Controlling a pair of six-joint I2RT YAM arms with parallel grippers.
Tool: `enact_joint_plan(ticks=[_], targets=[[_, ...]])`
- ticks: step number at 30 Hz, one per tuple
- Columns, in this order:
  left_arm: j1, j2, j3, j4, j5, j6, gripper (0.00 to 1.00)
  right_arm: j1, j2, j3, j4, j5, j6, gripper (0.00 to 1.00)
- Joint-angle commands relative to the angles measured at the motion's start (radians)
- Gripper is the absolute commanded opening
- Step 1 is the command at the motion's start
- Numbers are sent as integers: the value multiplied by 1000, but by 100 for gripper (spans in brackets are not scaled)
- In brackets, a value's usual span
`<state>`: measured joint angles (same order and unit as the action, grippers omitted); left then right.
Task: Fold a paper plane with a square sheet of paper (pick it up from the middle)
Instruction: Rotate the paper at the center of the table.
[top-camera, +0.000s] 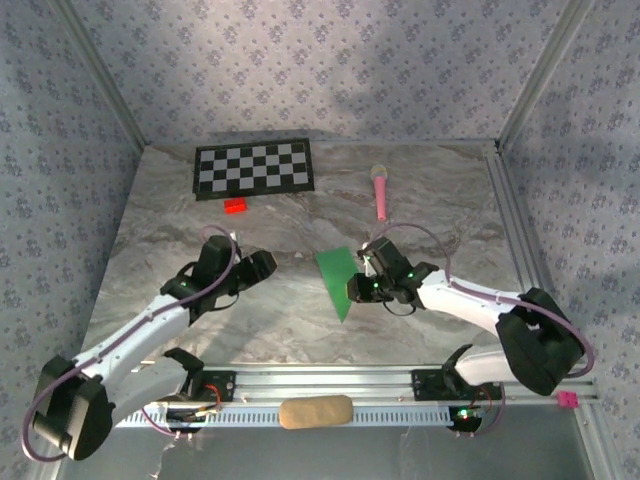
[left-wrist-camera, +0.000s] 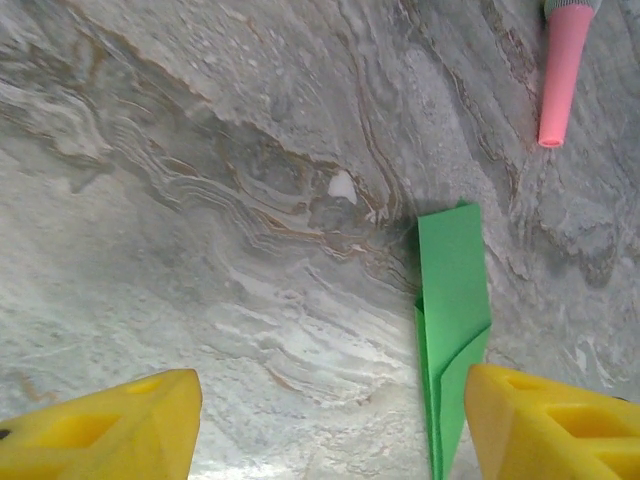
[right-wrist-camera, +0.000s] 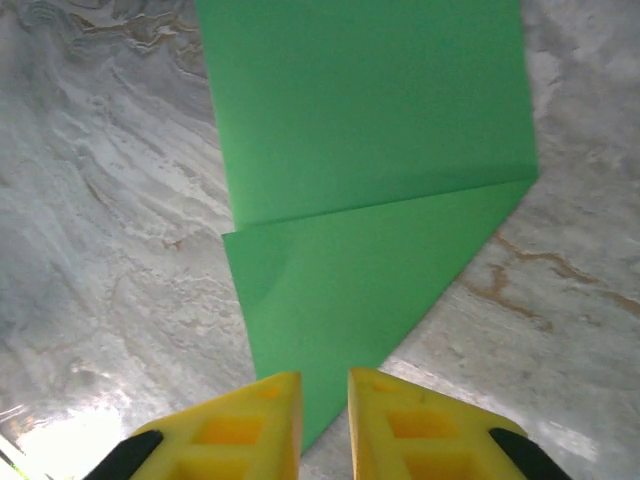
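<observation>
From above, the green sheet of paper (top-camera: 338, 278), partly folded with a point toward 6 o'clock, lay flat near the middle of the marble table (top-camera: 180, 215). The right gripper (top-camera: 362, 285) sat at its 3 o'clock edge. The left gripper (top-camera: 262, 265) stood apart at 9 o'clock. A checkerboard (top-camera: 253, 167) lay at 11 o'clock and a pink microphone toy (top-camera: 380, 190) at 1 o'clock.

At the left wrist, the left gripper (left-wrist-camera: 330, 430) gaped wide and held nothing, with the paper (left-wrist-camera: 455, 300) at 3 o'clock.

At the right wrist, the right gripper (right-wrist-camera: 322, 415) was nearly closed. The paper's (right-wrist-camera: 370, 180) point ran into the slit, but whether it was pinched I cannot tell.

The sheet looked light, limp and easily creased. It is best pinched at a raised folded edge.
</observation>
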<state>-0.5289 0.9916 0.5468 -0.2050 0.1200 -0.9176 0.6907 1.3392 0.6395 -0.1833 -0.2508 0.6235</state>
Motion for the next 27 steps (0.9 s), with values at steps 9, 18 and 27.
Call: enact_joint_plan(ticks=[9, 18, 27], targets=[[6, 100, 56, 86, 152, 2, 63, -26, 166, 19, 139, -183, 129, 13], [6, 141, 42, 138, 204, -10, 59, 10, 265, 17, 129, -111, 224, 13], [-11, 254, 80, 216, 275, -41, 39, 86, 281, 14, 148, -8, 438, 13]])
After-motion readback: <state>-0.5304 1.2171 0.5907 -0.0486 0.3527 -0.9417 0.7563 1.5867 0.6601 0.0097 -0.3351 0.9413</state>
